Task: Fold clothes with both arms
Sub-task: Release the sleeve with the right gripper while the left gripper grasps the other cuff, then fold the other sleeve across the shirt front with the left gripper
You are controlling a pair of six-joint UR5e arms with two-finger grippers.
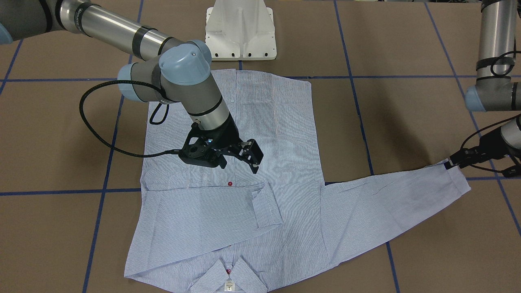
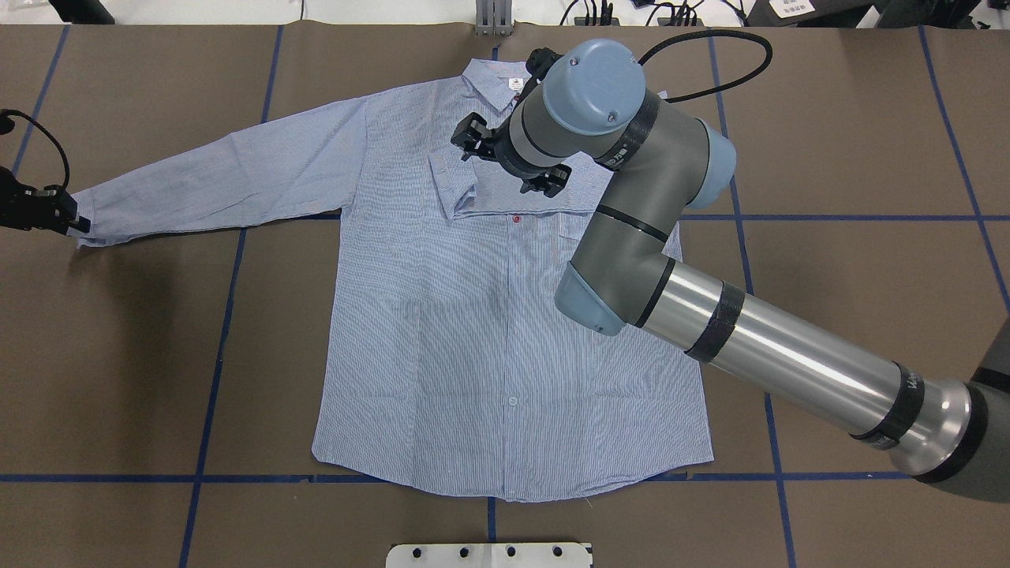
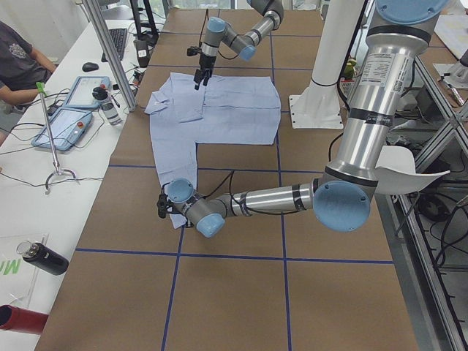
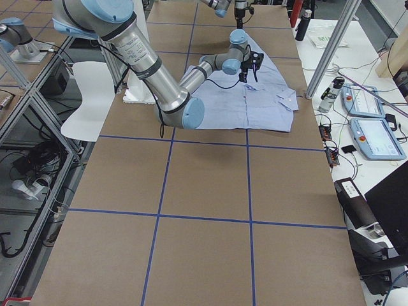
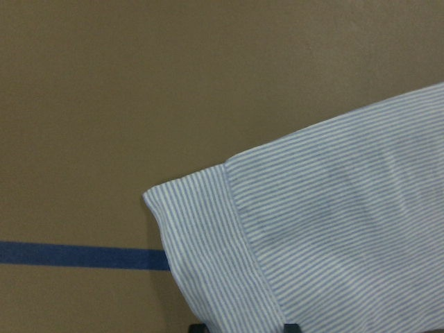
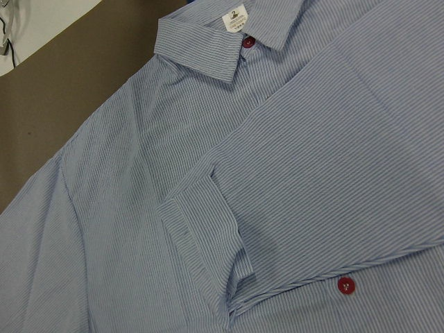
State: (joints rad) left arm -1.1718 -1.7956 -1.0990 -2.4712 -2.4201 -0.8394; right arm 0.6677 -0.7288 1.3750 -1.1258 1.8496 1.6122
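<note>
The light-blue striped shirt (image 2: 473, 331) lies flat and front up on the brown table, collar (image 2: 493, 79) at the far side. One sleeve is folded across the chest, and its cuff (image 1: 266, 203) lies near a red button (image 6: 345, 285). My right gripper (image 1: 240, 162) hovers open and empty just above that folded sleeve. The other sleeve (image 2: 237, 173) stretches out flat to the side. My left gripper (image 2: 67, 221) is closing on the corner of its cuff (image 5: 208, 236), low at the table.
The white pedestal base (image 1: 240, 30) stands at the robot's side of the table. Blue tape lines (image 2: 221, 339) cross the brown surface. A side bench with tablets (image 3: 73, 110) and bottles runs along the far edge, with an operator seated there.
</note>
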